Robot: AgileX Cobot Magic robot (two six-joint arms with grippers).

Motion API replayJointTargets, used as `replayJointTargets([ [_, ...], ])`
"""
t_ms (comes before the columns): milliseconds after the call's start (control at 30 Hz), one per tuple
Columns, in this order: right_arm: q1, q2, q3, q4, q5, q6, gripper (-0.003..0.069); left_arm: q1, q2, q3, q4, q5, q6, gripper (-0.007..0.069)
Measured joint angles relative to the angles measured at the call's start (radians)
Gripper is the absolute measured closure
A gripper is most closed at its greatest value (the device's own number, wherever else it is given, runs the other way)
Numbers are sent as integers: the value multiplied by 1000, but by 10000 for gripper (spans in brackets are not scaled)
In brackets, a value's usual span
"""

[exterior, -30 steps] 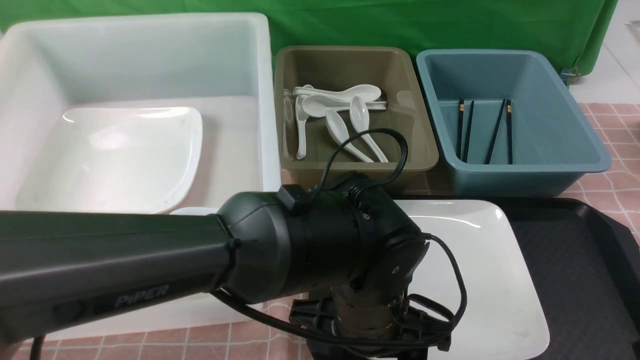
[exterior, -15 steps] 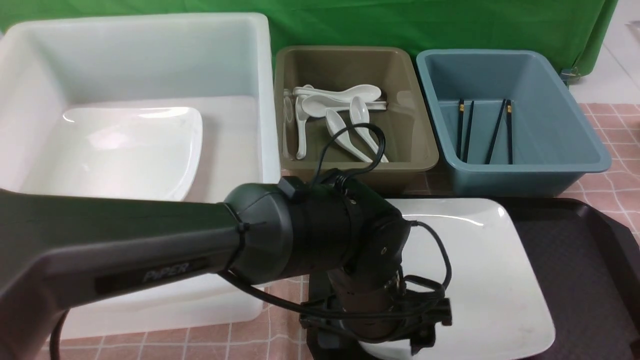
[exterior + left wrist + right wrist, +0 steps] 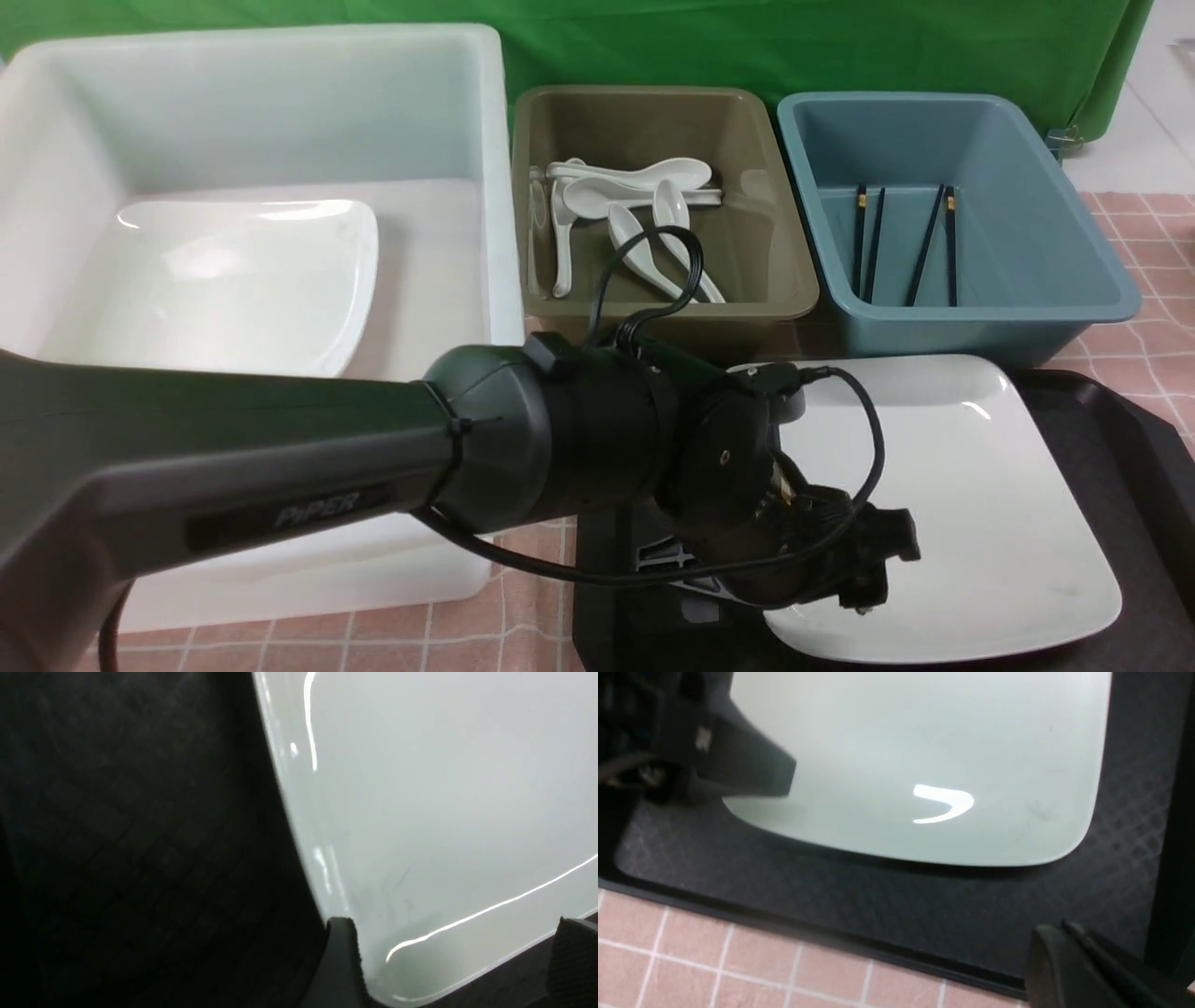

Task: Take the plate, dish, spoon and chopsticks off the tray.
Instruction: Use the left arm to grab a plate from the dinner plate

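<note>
The large glossy white square plate (image 3: 962,504) lies on the black diamond-textured plastic tray (image 3: 1144,467). It looks stiff, slick and breakable, and is best pinched at its upturned rim. The left hand (image 3: 455,959) gapes wide across its near corner, gripping nothing. Since half a second ago the plate has slid rightward and turned.

Big glossy white sq. plate (image 3: 962,504) w/ rounded corners & shallow upturned rim lies empty on the black diamond-textured rect. tray (image 3: 1134,448), turned askew to the tray's edges, its far edge by the tray's far rim.
</note>
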Motion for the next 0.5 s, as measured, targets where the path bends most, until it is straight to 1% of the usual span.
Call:
replayJointTargets([
  [133,0,-4,0,0,-1,-1,629,-16,0,21,0,-7,-37,105],
  [333,0,-4,0,0,-3,-2,629,-12,-1,30,23,76,-58,105],
  [433,0,-4,0,0,-3,-2,629,-11,2,30,23,57,-73,105],
  [500,0,-4,0,0,-3,-2,629,-11,20,30,6,-1,-120,105],
])
